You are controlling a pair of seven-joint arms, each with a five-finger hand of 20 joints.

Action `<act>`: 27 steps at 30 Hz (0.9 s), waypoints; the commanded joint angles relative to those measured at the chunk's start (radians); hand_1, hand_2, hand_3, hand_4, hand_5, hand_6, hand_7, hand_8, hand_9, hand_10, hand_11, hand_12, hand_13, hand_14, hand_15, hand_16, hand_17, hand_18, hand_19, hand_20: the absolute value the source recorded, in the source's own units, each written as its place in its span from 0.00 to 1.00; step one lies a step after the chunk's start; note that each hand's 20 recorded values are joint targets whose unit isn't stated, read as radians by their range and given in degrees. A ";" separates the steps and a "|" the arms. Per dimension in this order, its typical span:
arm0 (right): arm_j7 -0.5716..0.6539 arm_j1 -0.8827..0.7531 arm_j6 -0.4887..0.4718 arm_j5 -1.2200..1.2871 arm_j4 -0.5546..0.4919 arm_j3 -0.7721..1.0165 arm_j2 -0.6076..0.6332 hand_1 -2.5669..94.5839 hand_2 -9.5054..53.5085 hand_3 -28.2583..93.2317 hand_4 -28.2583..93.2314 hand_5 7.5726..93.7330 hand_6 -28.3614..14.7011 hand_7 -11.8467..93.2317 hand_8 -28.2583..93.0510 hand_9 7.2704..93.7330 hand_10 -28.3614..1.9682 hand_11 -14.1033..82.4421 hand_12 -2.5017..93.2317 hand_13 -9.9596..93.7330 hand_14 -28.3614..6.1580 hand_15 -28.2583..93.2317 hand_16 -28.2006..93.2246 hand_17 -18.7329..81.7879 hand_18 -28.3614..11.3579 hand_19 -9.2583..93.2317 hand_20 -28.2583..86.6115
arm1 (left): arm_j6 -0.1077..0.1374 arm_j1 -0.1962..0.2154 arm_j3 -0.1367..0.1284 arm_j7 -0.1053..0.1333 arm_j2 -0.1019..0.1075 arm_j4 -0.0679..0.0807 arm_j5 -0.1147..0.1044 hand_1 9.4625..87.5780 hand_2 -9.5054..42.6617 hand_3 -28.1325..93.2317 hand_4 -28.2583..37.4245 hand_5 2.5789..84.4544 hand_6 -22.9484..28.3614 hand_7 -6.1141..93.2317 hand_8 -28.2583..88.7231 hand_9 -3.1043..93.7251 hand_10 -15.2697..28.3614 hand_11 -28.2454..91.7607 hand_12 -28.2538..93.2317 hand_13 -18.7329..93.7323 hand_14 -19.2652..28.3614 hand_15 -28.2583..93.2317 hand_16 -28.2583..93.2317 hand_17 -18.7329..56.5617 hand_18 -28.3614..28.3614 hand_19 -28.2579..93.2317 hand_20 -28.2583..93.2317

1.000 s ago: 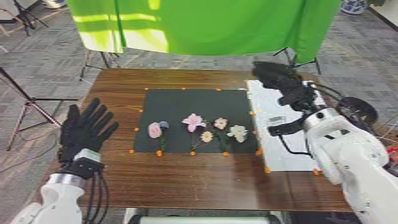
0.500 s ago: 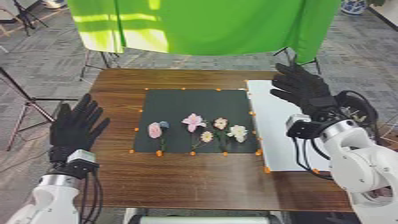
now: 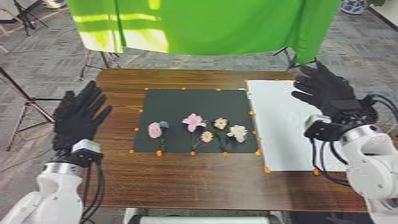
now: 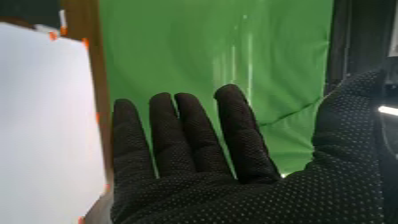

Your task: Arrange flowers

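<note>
- Head view, centre: flowers (image 3: 193,121) lying on black sheet (image 3: 195,100), blooms up-frame, stems down-frame; layout looks near done.
- Left of frame: left hand (image 3: 75,117), fingers straight, empty.
- Upper right: right hand (image 3: 330,95), fingers apart, nothing held, by white sheet (image 3: 275,110).
- Step likely parking; best keep both hands wide of petals, avoid brushing stems.

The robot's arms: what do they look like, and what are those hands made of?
Both arms are white with rounded segments and black parts near the wrist, where dark cables hang in loops. The left hand and right hand wear black fabric gloves. Close up, the right one's glove is covered in small pale dots.
</note>
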 commanded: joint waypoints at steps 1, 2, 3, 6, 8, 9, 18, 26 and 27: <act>0.001 -0.049 0.002 -0.009 -0.028 0.010 -0.017 0.14 0.33 0.85 0.00 0.36 0.60 0.18 0.16 0.34 0.49 0.18 0.11 0.36 0.51 0.30 0.31 0.37 0.36 0.17 0.43 | -0.005 -0.009 -0.003 -0.005 0.001 -0.002 0.033 0.15 0.50 0.75 0.00 0.37 0.60 0.09 0.19 0.25 0.62 0.32 0.27 0.27 0.63 0.33 0.18 0.15 0.73 0.43 0.29; 0.000 -0.055 0.017 -0.002 -0.035 0.010 -0.023 0.14 0.33 0.85 0.00 0.36 0.60 0.18 0.16 0.34 0.50 0.18 0.12 0.36 0.51 0.30 0.31 0.37 0.36 0.17 0.43 | 0.017 -0.016 0.009 0.016 0.003 -0.002 0.033 0.15 0.50 0.75 0.00 0.38 0.60 0.09 0.19 0.25 0.62 0.32 0.27 0.27 0.63 0.33 0.18 0.15 0.73 0.43 0.29; -0.003 -0.058 0.042 0.008 -0.042 0.004 -0.028 0.14 0.33 0.85 0.00 0.37 0.60 0.18 0.16 0.34 0.50 0.18 0.12 0.36 0.51 0.30 0.31 0.37 0.36 0.17 0.43 | 0.034 -0.017 0.016 0.034 0.006 -0.007 0.023 0.15 0.50 0.75 0.00 0.38 0.60 0.09 0.19 0.25 0.61 0.32 0.27 0.27 0.63 0.33 0.18 0.15 0.73 0.43 0.29; -0.009 -0.077 0.042 0.017 -0.050 0.007 -0.043 0.14 0.33 0.85 0.00 0.35 0.61 0.18 0.16 0.34 0.50 0.18 0.12 0.36 0.51 0.30 0.31 0.37 0.36 0.17 0.43 | 0.040 -0.016 0.026 0.053 0.007 -0.008 0.024 0.15 0.50 0.75 0.00 0.39 0.60 0.09 0.19 0.27 0.59 0.33 0.27 0.28 0.61 0.33 0.18 0.15 0.74 0.43 0.29; -0.005 -0.087 0.039 0.008 -0.052 0.012 -0.048 0.14 0.33 0.85 0.00 0.34 0.61 0.18 0.16 0.34 0.50 0.18 0.12 0.36 0.51 0.30 0.30 0.37 0.35 0.17 0.43 | 0.038 -0.028 0.039 0.043 0.000 -0.004 0.020 0.15 0.50 0.76 0.00 0.39 0.59 0.09 0.19 0.27 0.59 0.33 0.27 0.28 0.61 0.33 0.18 0.15 0.74 0.43 0.29; 0.002 -0.089 0.030 0.012 -0.052 0.015 -0.049 0.14 0.33 0.85 0.00 0.34 0.61 0.18 0.16 0.34 0.51 0.18 0.12 0.36 0.51 0.30 0.30 0.37 0.35 0.18 0.43 | 0.039 -0.022 0.041 0.045 0.000 -0.009 0.017 0.15 0.50 0.76 0.00 0.39 0.59 0.10 0.19 0.28 0.59 0.33 0.27 0.29 0.61 0.34 0.18 0.15 0.74 0.43 0.29; -0.014 -0.137 0.044 0.023 -0.073 0.054 -0.061 0.14 0.34 0.84 0.00 0.37 0.60 0.19 0.16 0.35 0.50 0.18 0.12 0.36 0.51 0.30 0.30 0.37 0.35 0.18 0.43 | 0.015 -0.102 0.110 0.011 -0.011 0.009 0.043 0.14 0.50 0.77 0.00 0.39 0.60 0.10 0.19 0.28 0.59 0.34 0.26 0.29 0.62 0.34 0.17 0.15 0.74 0.44 0.29; -0.021 -0.123 0.013 0.008 -0.083 0.036 -0.071 0.14 0.33 0.85 0.01 0.37 0.60 0.18 0.16 0.34 0.51 0.18 0.12 0.36 0.51 0.30 0.30 0.37 0.34 0.18 0.43 | 0.023 -0.061 0.072 0.013 -0.007 -0.015 0.052 0.15 0.50 0.77 0.00 0.40 0.60 0.10 0.19 0.27 0.59 0.34 0.26 0.29 0.63 0.35 0.17 0.15 0.74 0.44 0.29; -0.021 -0.127 0.009 0.009 -0.086 0.038 -0.072 0.14 0.33 0.85 0.01 0.37 0.60 0.18 0.16 0.34 0.52 0.18 0.12 0.36 0.51 0.30 0.30 0.37 0.34 0.18 0.43 | 0.026 -0.049 0.065 0.013 -0.012 -0.019 0.050 0.15 0.50 0.77 0.00 0.40 0.60 0.10 0.19 0.27 0.59 0.34 0.26 0.29 0.63 0.35 0.17 0.15 0.74 0.44 0.29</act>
